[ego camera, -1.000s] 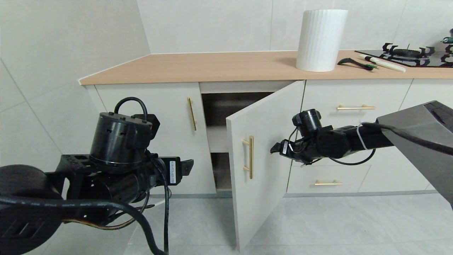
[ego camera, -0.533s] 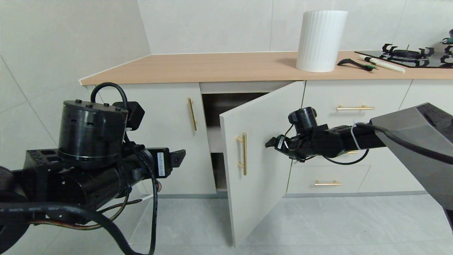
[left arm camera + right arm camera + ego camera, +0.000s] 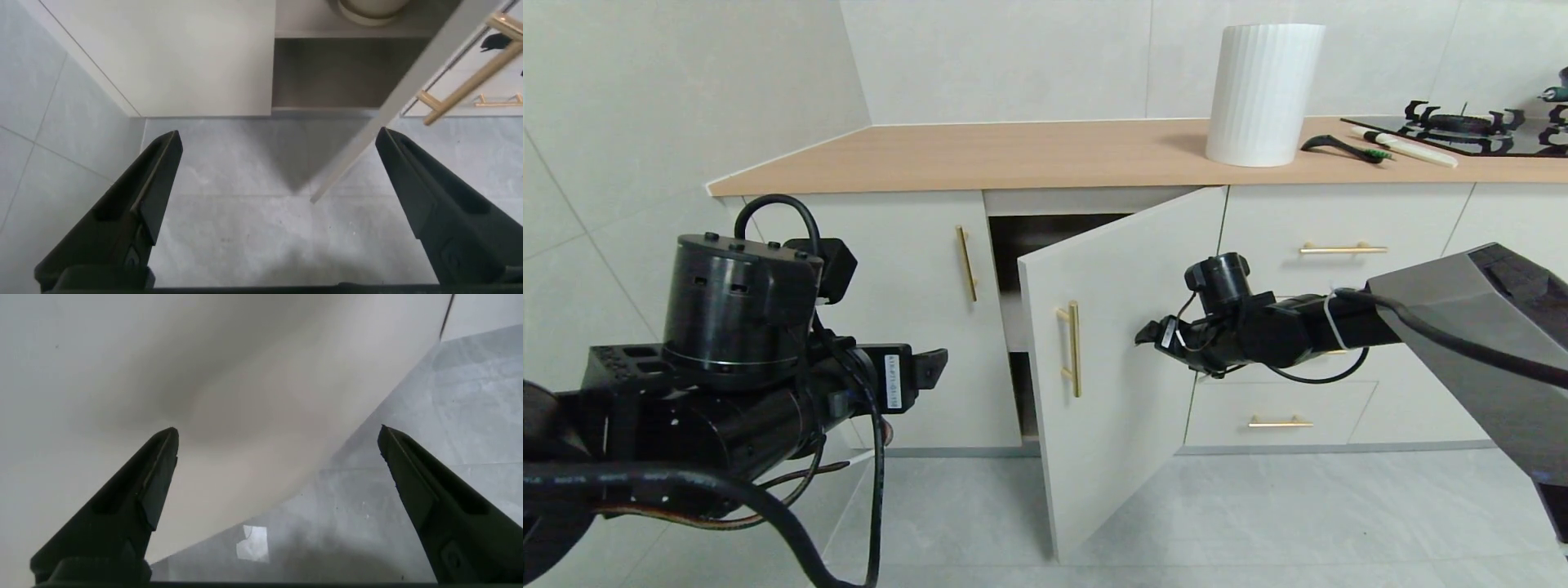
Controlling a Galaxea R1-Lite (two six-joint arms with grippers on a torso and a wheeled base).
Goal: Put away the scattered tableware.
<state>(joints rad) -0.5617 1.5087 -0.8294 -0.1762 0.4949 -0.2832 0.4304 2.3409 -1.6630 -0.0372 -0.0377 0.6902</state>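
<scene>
I can read no words or numbers anywhere. A white label lies along the side of my left gripper, just back from its tip, with a line of dark print too small to make out. A smaller white tag sits on my right gripper, close behind its tip, and its marks are too small to tell as well.

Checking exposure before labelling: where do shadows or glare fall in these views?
Head view: cabinet interior dark behind the ajar door. Left wrist view: the door's shadow darkens the floor. Right wrist view: soft shadow across the door, small bright reflection on the floor.
</scene>
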